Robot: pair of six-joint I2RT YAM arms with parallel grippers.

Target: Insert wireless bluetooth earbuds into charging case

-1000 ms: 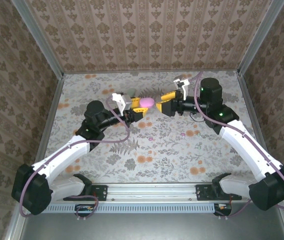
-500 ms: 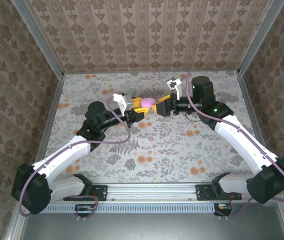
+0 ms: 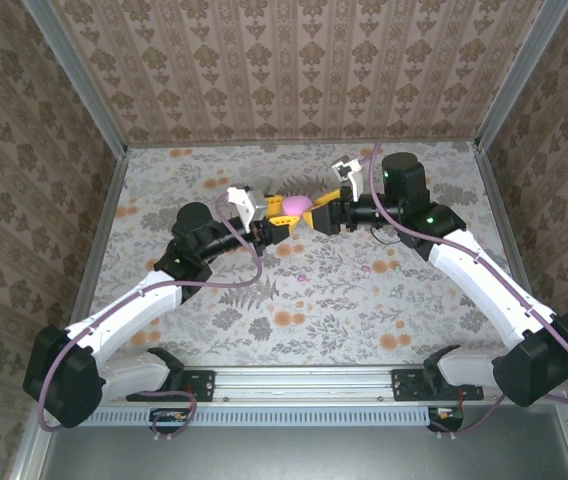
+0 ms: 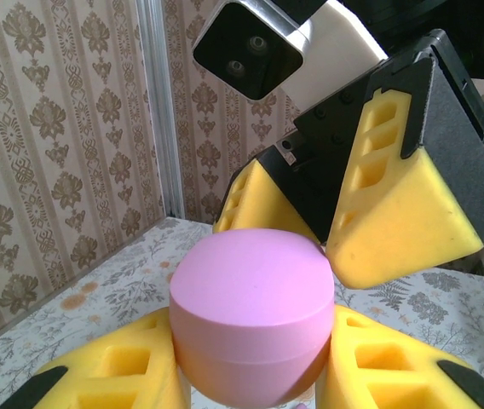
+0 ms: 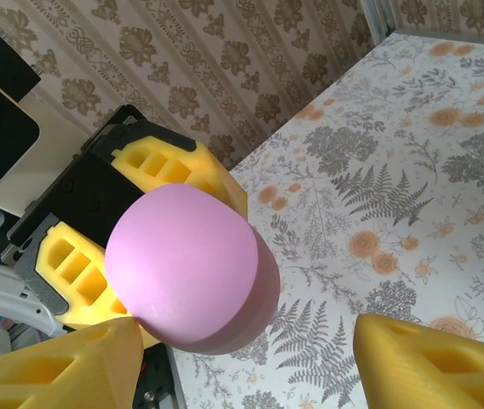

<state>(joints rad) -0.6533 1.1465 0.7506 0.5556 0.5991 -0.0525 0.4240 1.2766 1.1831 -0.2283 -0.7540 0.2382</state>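
Note:
My left gripper point(image 3: 284, 216) is shut on a pink pebble-like charging case point(image 3: 295, 205) and holds it above the back middle of the table. In the left wrist view the case point(image 4: 250, 315) sits between my yellow foam fingers point(image 4: 114, 375), and its lid looks closed. My right gripper point(image 3: 320, 208) faces it from the right and is open. In the right wrist view the case point(image 5: 182, 264) lies between the right gripper's spread fingers point(image 5: 438, 362), closer to the left one. Tiny pink earbuds point(image 3: 302, 276) point(image 3: 367, 268) lie on the floral table nearer the bases.
Wallpapered walls with metal corner posts point(image 3: 99, 110) enclose the table point(image 3: 184, 300) at the back and on both sides. A metal rail point(image 3: 314, 385) with the arm bases runs along the near edge. Orange flower prints point(image 3: 284, 318) dot the floral cloth.
My right gripper has moved left, up to the pink case in my left gripper, and its jaws now stand on either side of it. The left arm has stayed still.

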